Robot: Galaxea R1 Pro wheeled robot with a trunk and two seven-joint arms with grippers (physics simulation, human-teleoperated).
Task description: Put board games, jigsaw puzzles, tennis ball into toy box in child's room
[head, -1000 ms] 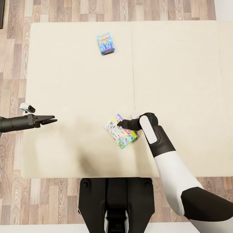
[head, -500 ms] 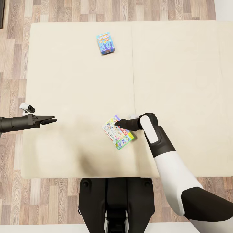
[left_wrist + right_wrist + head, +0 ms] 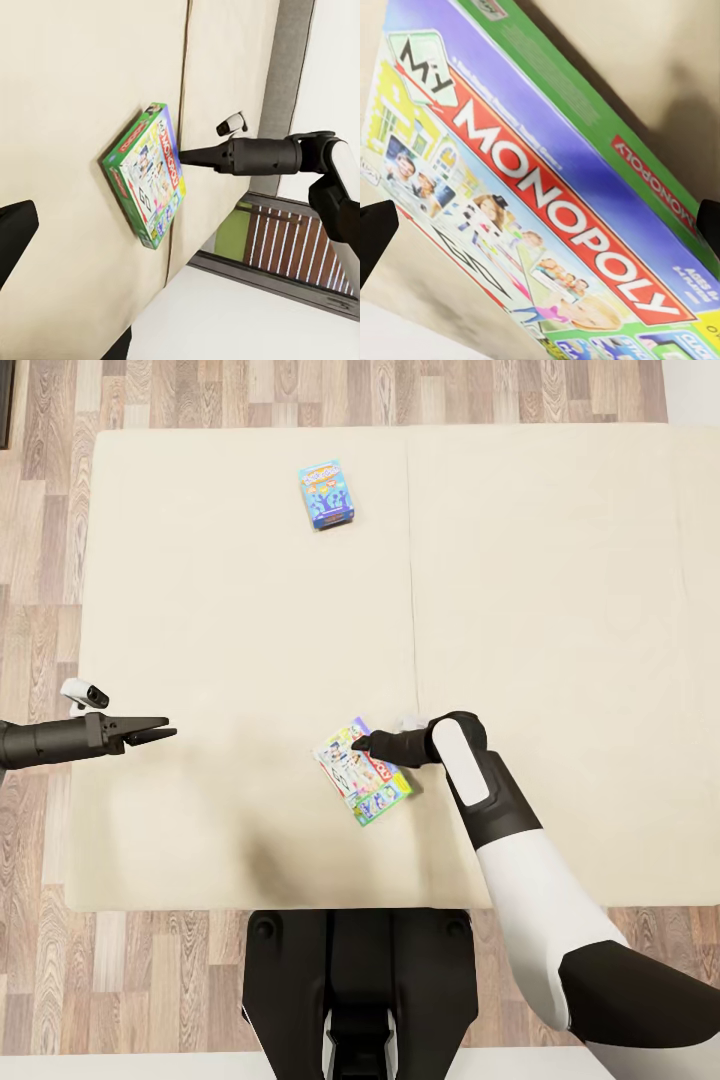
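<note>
Resting on the bed (image 3: 240, 610), your white board game (image 3: 362, 767) sits under the right gripper (image 3: 362, 741), fingers spread wide; your left gripper (image 3: 160, 730) hangs released.

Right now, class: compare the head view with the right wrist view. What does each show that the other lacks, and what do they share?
Head view alone: the whole bed, the small teal-blue board game near its far edge, the left gripper hovering over the mattress, and the wood floor.
Right wrist view alone: the printed words MY MONOPOLY, readable close up, and the box's green side.
Both: the white board game lying on the mattress, with the right gripper at it.
</note>
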